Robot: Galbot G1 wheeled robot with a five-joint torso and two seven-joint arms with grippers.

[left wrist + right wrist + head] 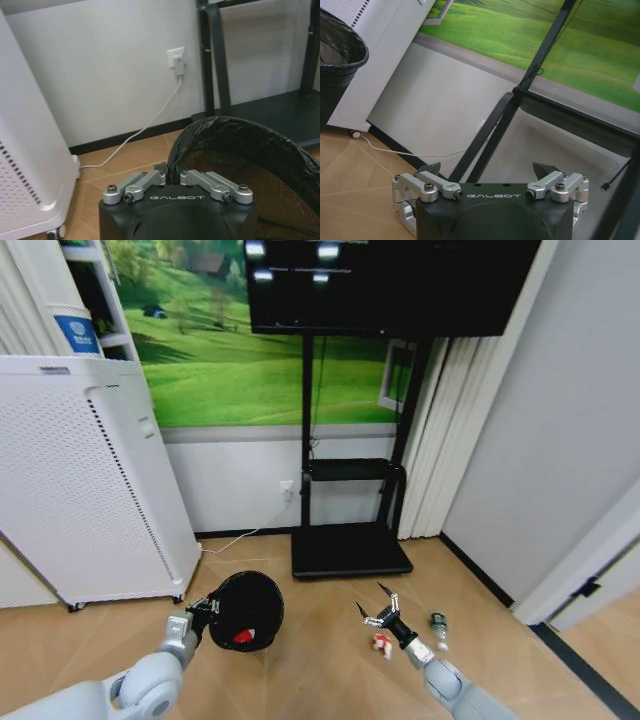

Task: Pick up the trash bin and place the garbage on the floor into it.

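Your trash bin (246,610) hung tilted just in front of the white perforated appliance (90,480), its black liner mouth turned toward the camera, with one red piece of garbage (243,637) lying inside. Your left gripper (205,612) was pinched shut on the bin's rim on the side nearest the appliance. A red-and-white wrapper (381,643) and a small clear bottle (439,625) lay on the wooden floor (320,660) well to the right of the bin. Your right gripper (380,606) hung just above the wrapper with its fingers spread wide, holding nothing.
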